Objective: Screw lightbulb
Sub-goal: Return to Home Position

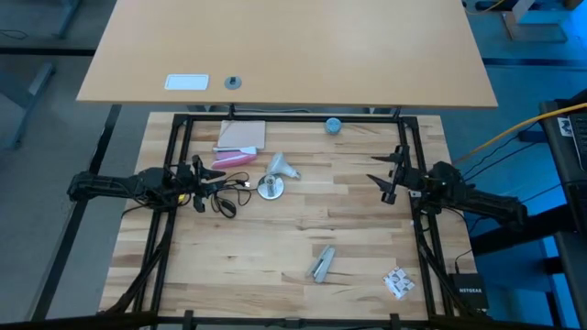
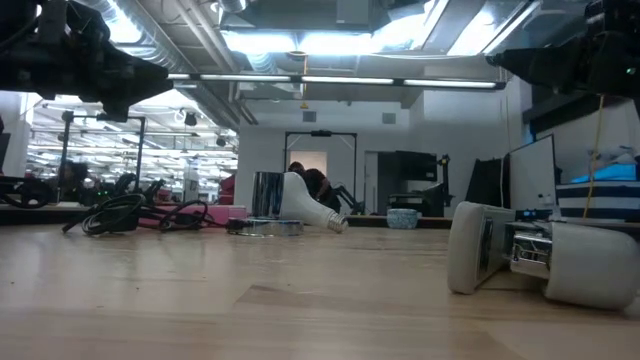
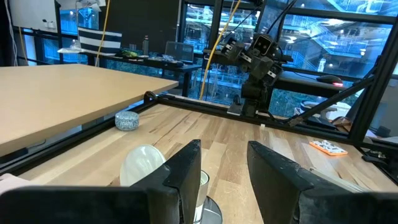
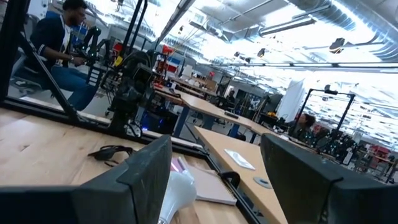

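The lightbulb (image 1: 282, 167) lies on its side on the tabletop (image 1: 303, 234) at frame centre, just beside the silvery socket (image 1: 270, 189), not screwed in. The left gripper (image 1: 196, 181) at centre left and the right gripper (image 1: 390, 176) at centre right are both released and empty; the screwing remains undone

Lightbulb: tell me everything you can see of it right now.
The lightbulb is frosted white and cone-shaped, a wide, flat face tapering to a narrow neck. It lies on its side on the wooden table, beside the silvery socket, not screwed in; whether they touch is unclear. Nothing grips it.
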